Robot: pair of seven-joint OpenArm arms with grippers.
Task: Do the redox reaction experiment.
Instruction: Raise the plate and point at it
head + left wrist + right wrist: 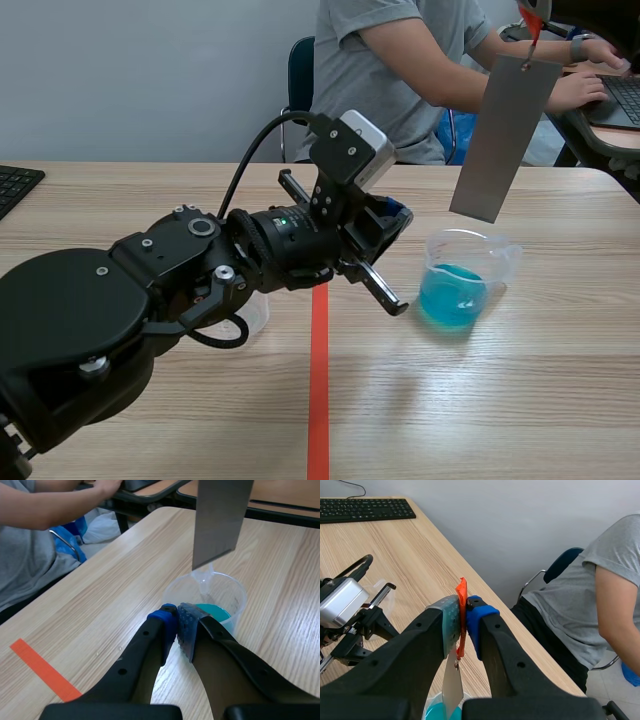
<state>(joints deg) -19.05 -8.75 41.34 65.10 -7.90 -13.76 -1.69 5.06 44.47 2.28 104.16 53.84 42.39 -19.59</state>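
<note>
Your left arm comes in low from nine o'clock and lies across the tape line, its wrist camera riding on top; the left gripper point(178, 616) has its fingers pressed together on nothing, tips pointing at the beaker point(465, 285); the beaker stands just ahead, at four o'clock of the gripper, and holds blue liquid point(450, 298). Your right gripper point(464, 607) is high at one o'clock of the scene, fingers clamped on an orange-red tag point(462, 591); a grey metal plate point(500, 135) hangs tilted from the tag, its lower edge just above the beaker's rim. The wooden table point(500, 400) also carries a keyboard point(15, 185) at nine o'clock; a person point(390, 70) sits at twelve o'clock before a pale wall point(140, 80).
</note>
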